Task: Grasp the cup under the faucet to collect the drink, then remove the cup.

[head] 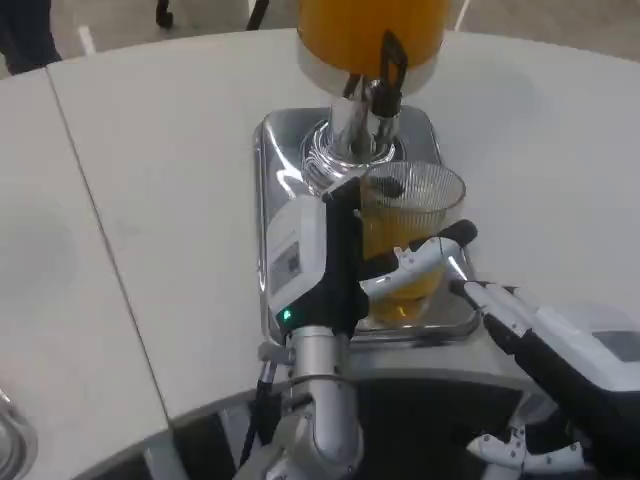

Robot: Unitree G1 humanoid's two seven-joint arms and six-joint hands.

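Note:
A clear ribbed cup (415,200) is held up above the silver drip tray (285,135), close to the faucet (382,95) with its black lever. The cup is about half full of amber drink. My left hand (325,255) grips the cup from the left. Its white back faces me and its fingers (425,258) wrap across the cup's front. My right hand (560,360) lies low at the right, beside the tray's near right corner. Its fingers are spread, it holds nothing, and one fingertip (490,300) is close to the tray's edge.
The dispenser's orange tank (370,30) rises over the faucet at the top. A seam (100,230) runs down the white table on the left. A metal rim (10,435) shows at the bottom left corner. The table's near edge curves just before my arms.

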